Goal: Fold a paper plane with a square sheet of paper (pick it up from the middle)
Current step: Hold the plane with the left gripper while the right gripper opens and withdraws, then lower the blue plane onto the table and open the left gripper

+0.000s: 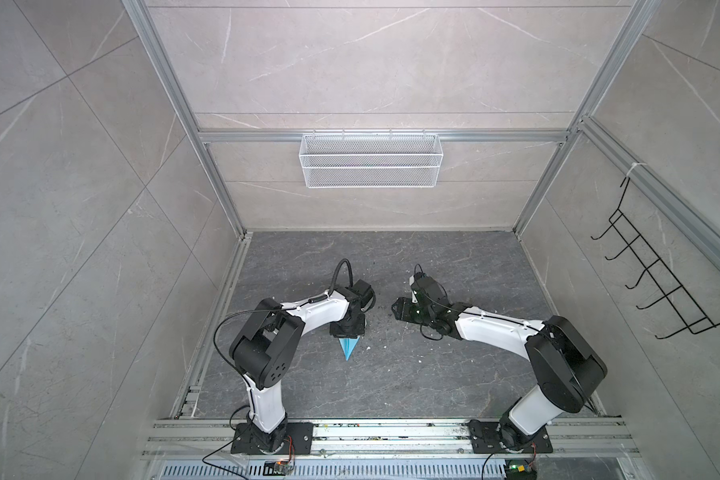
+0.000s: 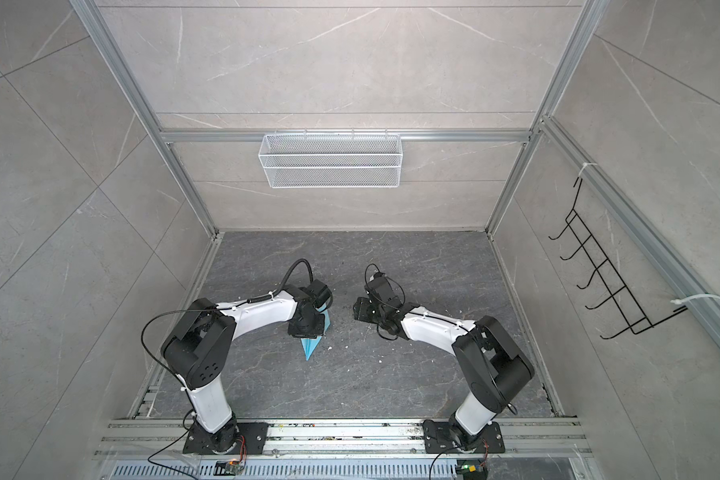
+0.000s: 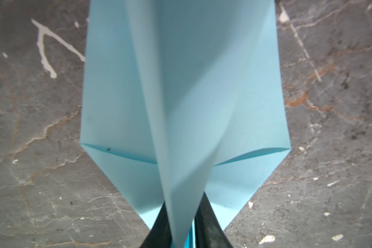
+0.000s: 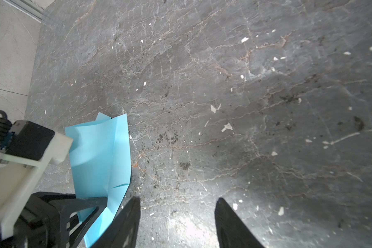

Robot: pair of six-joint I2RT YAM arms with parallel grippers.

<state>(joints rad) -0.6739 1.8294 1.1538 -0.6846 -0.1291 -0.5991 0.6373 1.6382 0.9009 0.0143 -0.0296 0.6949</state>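
Left wrist view showed the paper plane (image 3: 187, 85) between the jaws of the left gripper (image 3: 184, 199), pinched or not I couldn't tell; the right gripper (image 4: 178, 199) nearby gaped; folding looked done, a clean release due next.

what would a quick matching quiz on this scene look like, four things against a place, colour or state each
1 plane
2 left gripper
3 right gripper
4 basket

a open, nothing between fingers
b hung on back rail
c light blue
d astride the plane's centre fold

Pairs: 1-c, 2-d, 3-a, 4-b
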